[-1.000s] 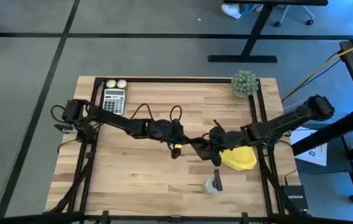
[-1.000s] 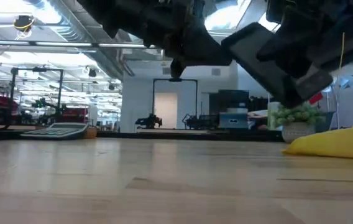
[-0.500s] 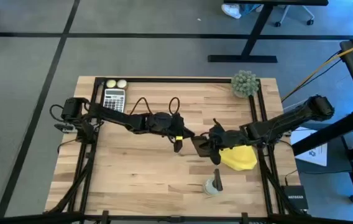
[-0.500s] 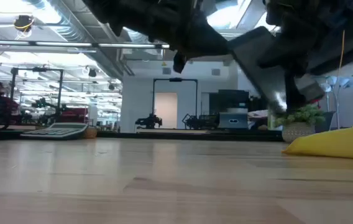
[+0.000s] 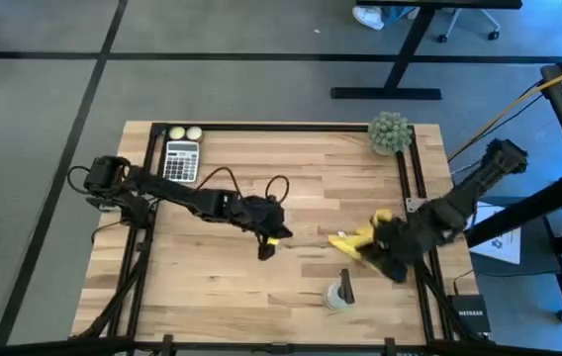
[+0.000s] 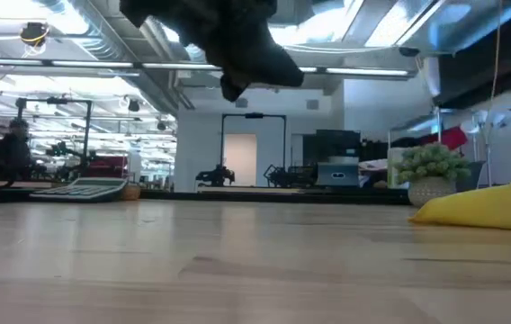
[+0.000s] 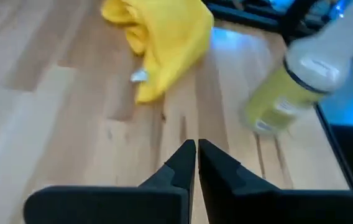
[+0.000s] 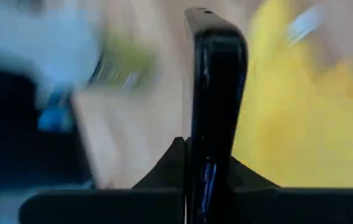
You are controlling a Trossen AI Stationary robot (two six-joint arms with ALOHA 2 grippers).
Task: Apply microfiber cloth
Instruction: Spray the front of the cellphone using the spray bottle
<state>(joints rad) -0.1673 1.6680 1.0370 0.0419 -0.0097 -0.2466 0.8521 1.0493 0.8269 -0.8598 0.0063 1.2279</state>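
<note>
Judging from the layout, about to bring screen and fabric together, so best done slowly. Start at the near edge of the table (image 5: 222,287): steer clear of the spray bottle (image 5: 340,292) standing just in front of the work, near enough to be toppled by a careless swing. Just beyond it, hold the black smartphone (image 8: 210,93) firmly, pinched edge-on between the fingers of the right gripper (image 5: 392,259), and turn its flat face toward the microfiber cloth (image 5: 357,240) rather than its thin edge. Find that cloth lying bunched on the wood toward the right side of the table, touching or partly under the right gripper in the high view; cannot tell which. Press lightly, rub in short strokes, and avoid dragging the fabric off toward the right-hand rail. If pinning or lifting the cloth is wanted, open the left gripper (image 5: 266,242) first: fingers pressed together on nothing at present, hovering above the middle of the table, apart from the cloth, pointed toward it and down at the wood. As for pose: left arm stretched long from its base at the left edge, low and nearly straight across to the centre; right arm folded back from the far right, reaching diagonally toward the near side with wrist dipped over the cloth. Farther back, well out of the way, leave the calculator (image 5: 181,158) at the far left and the small green plant (image 5: 389,133) at the far right corner.
</note>
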